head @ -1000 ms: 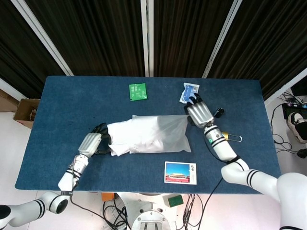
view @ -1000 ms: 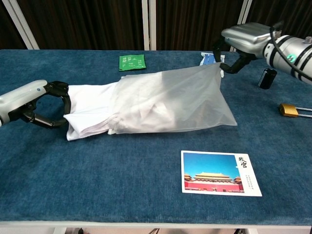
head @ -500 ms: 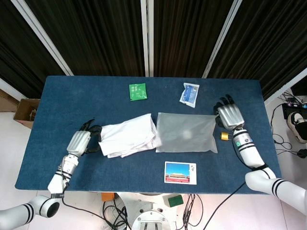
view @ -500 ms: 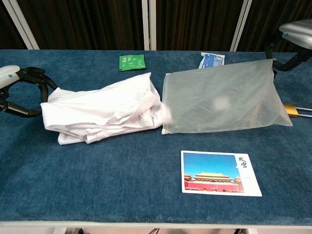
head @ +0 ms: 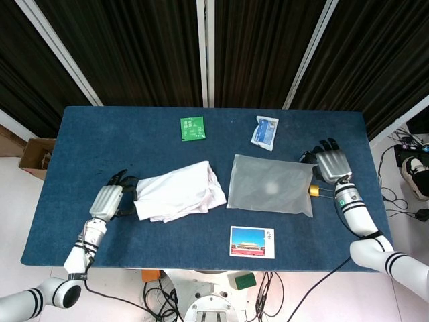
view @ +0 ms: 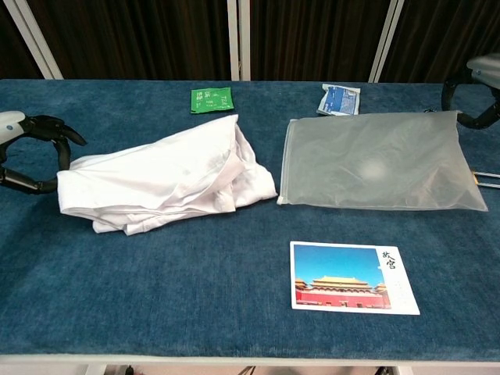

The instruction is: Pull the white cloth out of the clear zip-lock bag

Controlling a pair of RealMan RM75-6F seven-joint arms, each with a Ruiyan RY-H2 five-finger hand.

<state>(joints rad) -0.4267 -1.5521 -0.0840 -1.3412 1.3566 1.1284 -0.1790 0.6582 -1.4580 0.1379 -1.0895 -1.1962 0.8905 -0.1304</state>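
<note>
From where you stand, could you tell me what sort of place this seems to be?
Probably a robot lab or data-collection station rather than a home: a blue-covered table backed by dark curtains, with staged props such as a postcard, and loose cables and a cardboard box on the bare floor.

Lies crumpled on the blue table (view: pixel 195 312): white cloth (view: pixel 160 183), fully clear of the flat zip-lock bag (view: pixel 375 172), just beside it.
</note>
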